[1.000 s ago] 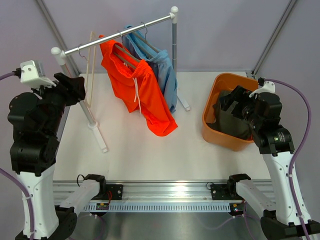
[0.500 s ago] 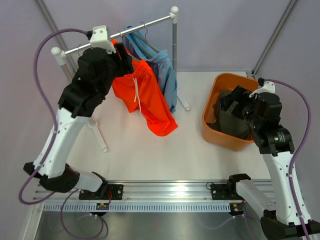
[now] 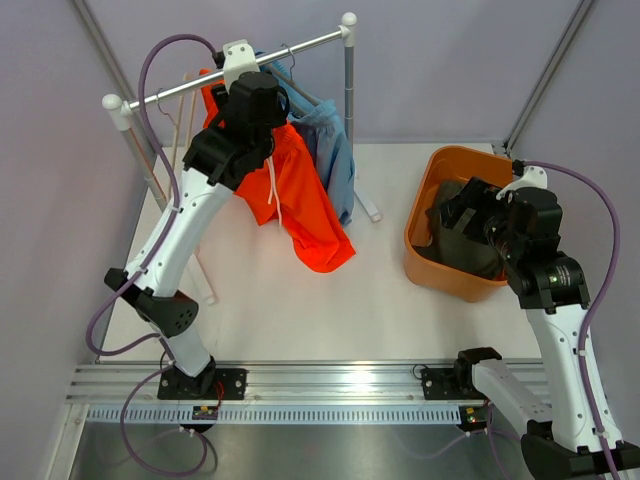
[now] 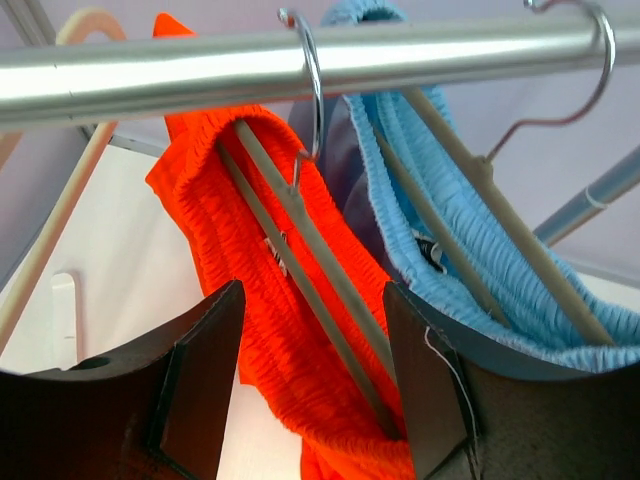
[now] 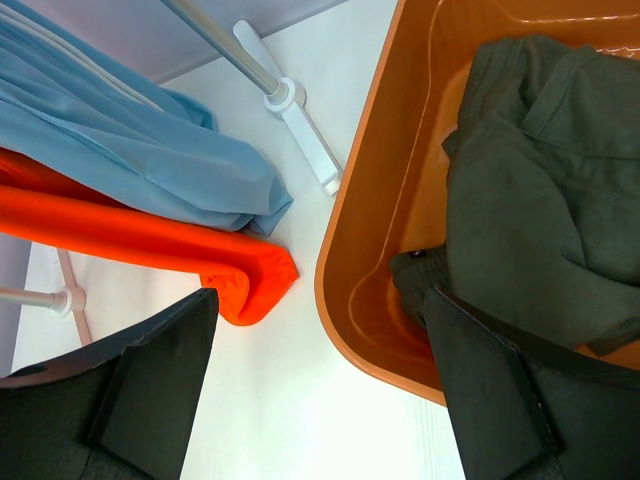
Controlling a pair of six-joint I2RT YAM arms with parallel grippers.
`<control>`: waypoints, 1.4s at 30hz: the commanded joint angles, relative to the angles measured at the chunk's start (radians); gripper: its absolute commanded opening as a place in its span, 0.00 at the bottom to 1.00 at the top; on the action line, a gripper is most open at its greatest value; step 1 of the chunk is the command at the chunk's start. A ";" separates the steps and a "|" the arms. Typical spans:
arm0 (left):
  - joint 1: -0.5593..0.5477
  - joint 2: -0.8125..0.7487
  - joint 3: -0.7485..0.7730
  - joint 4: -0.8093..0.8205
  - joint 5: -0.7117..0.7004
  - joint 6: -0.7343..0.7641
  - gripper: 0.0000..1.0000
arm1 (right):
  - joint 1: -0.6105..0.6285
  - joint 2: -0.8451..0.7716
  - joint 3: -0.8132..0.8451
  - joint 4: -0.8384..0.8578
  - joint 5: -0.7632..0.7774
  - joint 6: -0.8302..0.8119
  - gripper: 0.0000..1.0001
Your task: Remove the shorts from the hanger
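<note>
Left gripper (image 4: 312, 300) is hovering open at the orange shorts (image 4: 268, 340) on the rail (image 4: 140, 75).
Its fingers are reaching up on either side of the orange waistband and its grey hanger (image 4: 292, 205), with the light blue shorts (image 4: 460, 220) hanging just beside. The right gripper (image 5: 320, 300) is gaping wide over the rim of the orange basket (image 5: 370, 200) on the table (image 3: 300, 310), where the dark olive shorts (image 5: 540, 180) are lying.
</note>
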 commanded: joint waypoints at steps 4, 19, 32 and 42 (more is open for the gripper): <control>0.052 0.043 0.099 0.045 -0.059 -0.045 0.61 | -0.001 -0.014 0.030 -0.001 -0.005 -0.024 0.93; 0.101 0.132 0.124 0.062 0.070 -0.071 0.60 | -0.001 0.000 0.046 -0.002 -0.008 -0.033 0.93; 0.141 0.154 0.127 0.045 0.122 -0.068 0.40 | -0.001 0.005 0.032 0.010 -0.008 -0.035 0.93; 0.147 0.103 0.130 0.037 0.134 -0.014 0.00 | -0.001 0.002 0.024 0.010 -0.009 -0.030 0.93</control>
